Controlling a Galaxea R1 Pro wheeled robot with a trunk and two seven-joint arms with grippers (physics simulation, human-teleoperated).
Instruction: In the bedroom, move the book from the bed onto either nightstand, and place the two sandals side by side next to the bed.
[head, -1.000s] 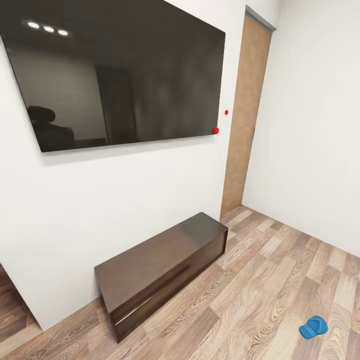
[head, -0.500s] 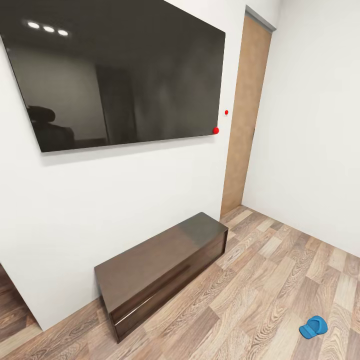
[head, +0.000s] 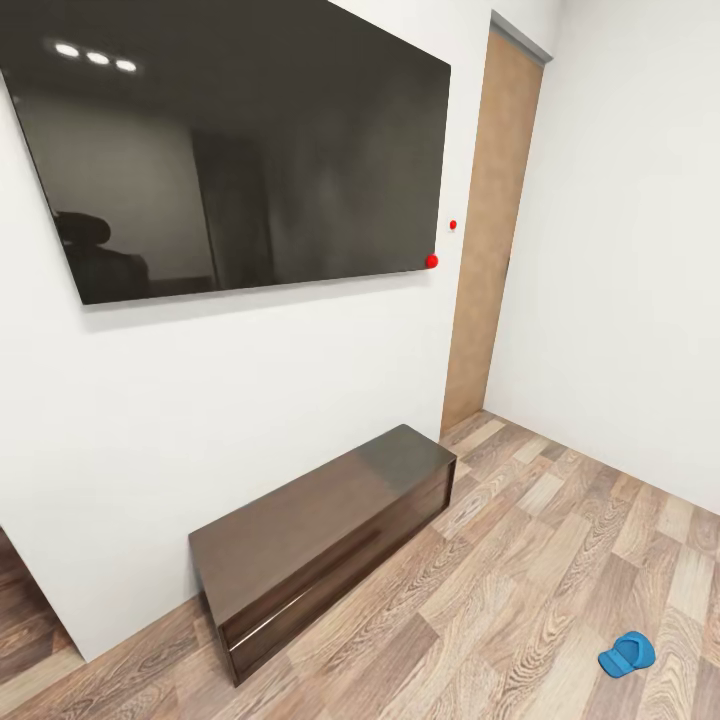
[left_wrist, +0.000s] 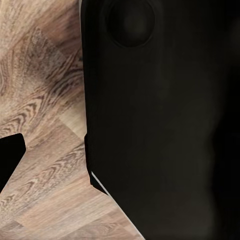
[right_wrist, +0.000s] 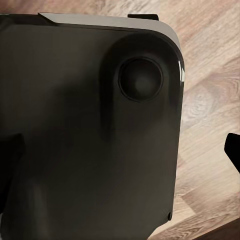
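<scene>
One blue cap lies alone on the wood floor, near the long cabinet; task seemingly barely begun, jaw states impossible to tell

White-walled room, wood-plank floor.
A large black wall screen hangs above a long low dark cabinet; beside them stands what may be a tan door.

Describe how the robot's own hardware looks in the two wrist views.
Both show a glossy black housing with rounded corners, a round recessed dimple and a thin pale grey edge strip. A flat, matte black left fingertip and right fingertip poke in at the borders. I can make out no cables or markings.
</scene>
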